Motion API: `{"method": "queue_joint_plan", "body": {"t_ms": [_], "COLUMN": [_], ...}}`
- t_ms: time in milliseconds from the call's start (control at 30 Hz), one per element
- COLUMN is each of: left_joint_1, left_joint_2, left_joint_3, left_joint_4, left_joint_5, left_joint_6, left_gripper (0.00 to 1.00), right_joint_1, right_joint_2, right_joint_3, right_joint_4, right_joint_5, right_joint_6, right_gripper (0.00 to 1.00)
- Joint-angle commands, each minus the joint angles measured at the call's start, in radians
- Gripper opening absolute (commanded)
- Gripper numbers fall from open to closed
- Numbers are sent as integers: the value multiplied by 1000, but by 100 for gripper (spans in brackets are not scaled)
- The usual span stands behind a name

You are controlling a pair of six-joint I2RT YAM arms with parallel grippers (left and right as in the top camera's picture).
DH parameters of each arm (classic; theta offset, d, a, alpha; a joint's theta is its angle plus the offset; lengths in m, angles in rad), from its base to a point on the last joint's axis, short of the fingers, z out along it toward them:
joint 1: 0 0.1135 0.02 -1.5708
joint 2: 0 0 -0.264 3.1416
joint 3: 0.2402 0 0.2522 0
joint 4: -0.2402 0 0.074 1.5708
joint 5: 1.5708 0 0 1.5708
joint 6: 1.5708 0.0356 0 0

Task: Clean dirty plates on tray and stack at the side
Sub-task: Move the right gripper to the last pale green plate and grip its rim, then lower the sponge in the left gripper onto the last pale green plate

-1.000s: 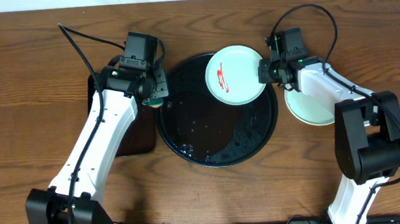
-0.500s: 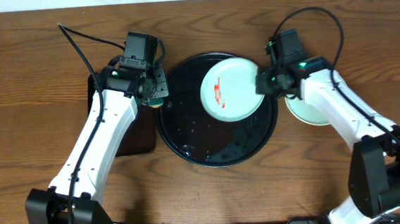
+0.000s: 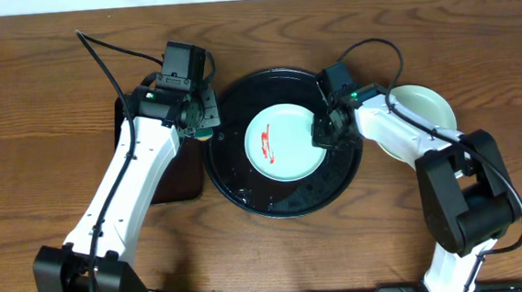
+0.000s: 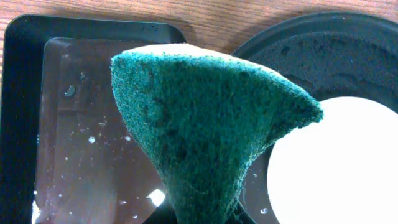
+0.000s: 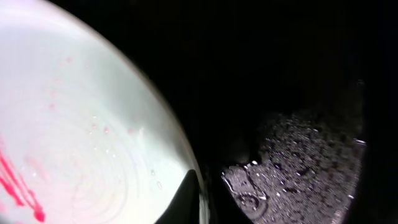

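Green scouring sponge is pinched in my left gripper, the jaws pressed together on it so that it fans into a cone. It hangs at the tray's 9 o'clock rim, above the seam between the small tray and the round one.

Taking the tray as my dial, the dirty plate lies flat at its centre. A red smear sits toward the plate's own 9 o'clock, the side nearest the sponge.

My right gripper sits at the plate's 3 o'clock rim. The wrist view shows a finger on each side of that edge, but I cannot tell whether the jaws pinch the rim or stand just apart from it. Off the tray at 3 o'clock, a pale side plate rests on the table, partly under my right arm.

The step in hand, as I judge it, is scrubbing this plate. First I should make sure the right jaws grip the rim firmly, since the tray floor is beaded with water and the plate will likely skate. Then I bring the sponge in low from 9 o'clock, lay its broad face on the smear and stroke toward 3 o'clock. That way each push drives into the held rim, not away from it. Pressure should be light enough not to tip the shallow plate.
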Motion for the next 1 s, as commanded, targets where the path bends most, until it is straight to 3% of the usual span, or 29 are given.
{"method": "queue_joint_plan", "body": {"t_ms": [0,267,400,667,967], "left_joint_1": [1,-5,-34,-104,-129], "left_joint_2": [19,92,151,275,433], "left_joint_3": [-9,-11,-11,-11,-11], "left_joint_4": [0,-3,-2,46,227], "left_joint_5": [-5,227,300,299,250], "left_joint_6": [-4,146,200,191,134], "left_gripper": [7,7,7,8,8], "right_joint_1": [6,6,6,6,7], "right_joint_2": [17,30,48,61,61], "right_joint_3": [-3,-3,-3,-3,-3], "right_joint_4": [11,19,19,20,20], "right_joint_5": [-18,-18,-23,-37,-37], "right_joint_6": [3,3,4,3,3], "right_gripper": [11,15,4,1,1]}}
